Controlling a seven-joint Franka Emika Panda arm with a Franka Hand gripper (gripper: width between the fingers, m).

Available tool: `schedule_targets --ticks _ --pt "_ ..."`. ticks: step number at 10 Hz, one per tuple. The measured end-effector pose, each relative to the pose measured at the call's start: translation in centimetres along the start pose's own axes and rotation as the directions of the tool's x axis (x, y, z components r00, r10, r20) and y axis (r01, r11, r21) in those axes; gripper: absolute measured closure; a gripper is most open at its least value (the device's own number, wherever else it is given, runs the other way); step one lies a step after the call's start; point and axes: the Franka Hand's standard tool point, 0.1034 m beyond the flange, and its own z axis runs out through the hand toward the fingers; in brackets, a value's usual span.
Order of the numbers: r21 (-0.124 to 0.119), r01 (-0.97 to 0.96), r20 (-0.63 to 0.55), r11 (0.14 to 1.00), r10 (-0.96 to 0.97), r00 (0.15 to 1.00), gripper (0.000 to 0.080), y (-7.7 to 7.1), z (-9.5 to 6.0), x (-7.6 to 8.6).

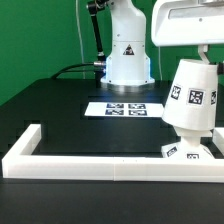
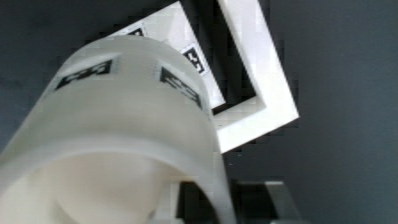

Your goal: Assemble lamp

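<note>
Shade (image 1: 191, 97) hanging tilted over base (image 1: 190, 152), at exterior view's right, close inside long white border (image 1: 100, 163). Narrow end up, wide mouth down and angled toward the base. Tags visible on shade wall and on base edge.

Gripper (image 2: 228, 200) only partly shown in wrist view: dark finger (image 2: 263, 197) close against the shade (image 2: 125, 130) wall near its rim, a second dark bar just beside it. Fingers pinch the wall. Shade off the tabletop (image 1: 60, 110) and tilted, held by the fingers.

Whether bulb is under the shade already: cannot tell from either view.

Marker board (image 1: 124, 106) flat on the tabletop, well away from the fingers, in front of the robot body (image 1: 128, 50). Base also glimpsed in wrist view past the shade, inside the border corner (image 2: 258, 95).

Handling, judged: shade hollow, thin-walled, rigid, light. Matte surface gives fair friction, though conical wall could let flat pads creep toward the narrow end. Best hold across the wall at the rim, one finger inside and one outside, rather than spanning the full cone. Tilt needs levelling before seating on base; skewed contact could jam or nudge the light base sideways.
</note>
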Motion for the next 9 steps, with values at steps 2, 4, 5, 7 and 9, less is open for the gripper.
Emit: schedule_targets --ticks 2,4,5,7,9 --pt "0.0 0.001 0.001 1.0 -0.001 1.0 0.0754 -0.1 0.0 -0.1" --pt "0.0 0.002 0.001 1.0 -0.002 1.0 0.0442 0.0 0.0 0.0" --pt "0.0 0.004 0.001 1.0 -0.004 1.0 0.0442 0.1 0.0 0.0" --pt "0.0 -0.003 0.001 1.0 0.003 1.0 0.0264 0.2 -0.2 0.1" --pt "-0.001 -0.054 0.021 0.999 0.054 0.998 0.0109 0.1 -1.5 -0.4"
